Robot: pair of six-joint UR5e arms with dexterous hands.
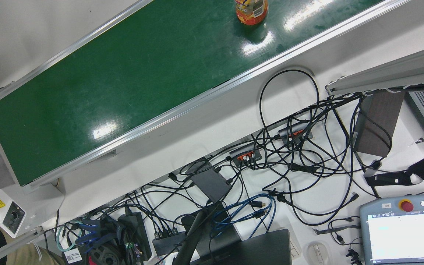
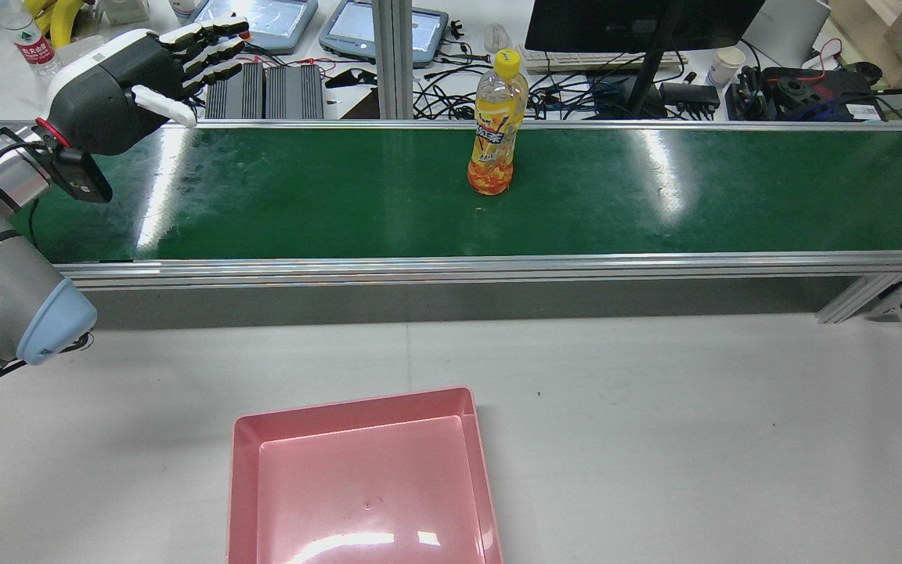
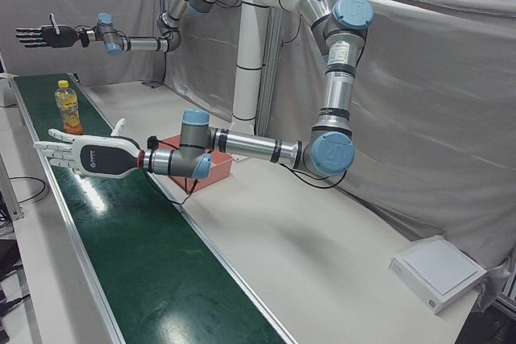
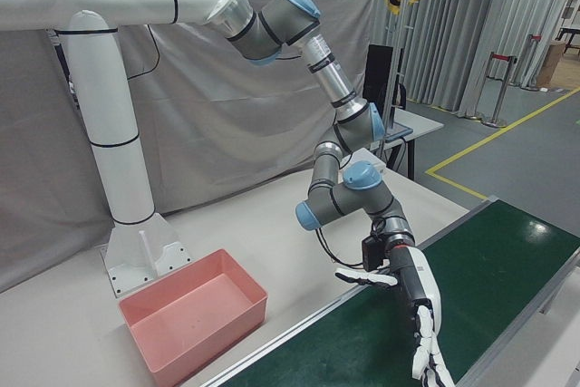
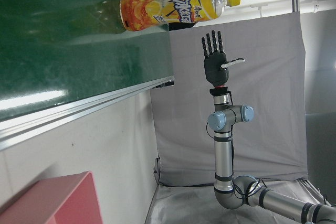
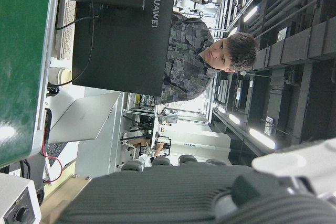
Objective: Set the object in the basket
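The bottle (image 2: 496, 129) stands upright on the green belt (image 2: 302, 196), just above the middle of the rear view, cap up, touching nothing. The pink basket (image 2: 243, 486) sits empty on the table at the bottom centre, well apart from the bottle and on the near side of the belt.

The step in hand looks like the reach. To do it well, the left hand (image 2: 146, 70) should travel along the belt towards the bottle and wrap the labelled middle, not the cap. Closing evenly from both sides should keep the tall, narrow bottle from being knocked over. It should then lift clear of the belt's rail before swinging to the basket.

The left hand hovers over the belt at the upper left of the rear view, holding nothing, its fingers straight and spread and its thumb out. Its dark palm faces along the belt towards the bottle. The right hand (image 3: 36, 35) is held high at the upper left of the left-front view, likewise spread and empty, far from the bottle.
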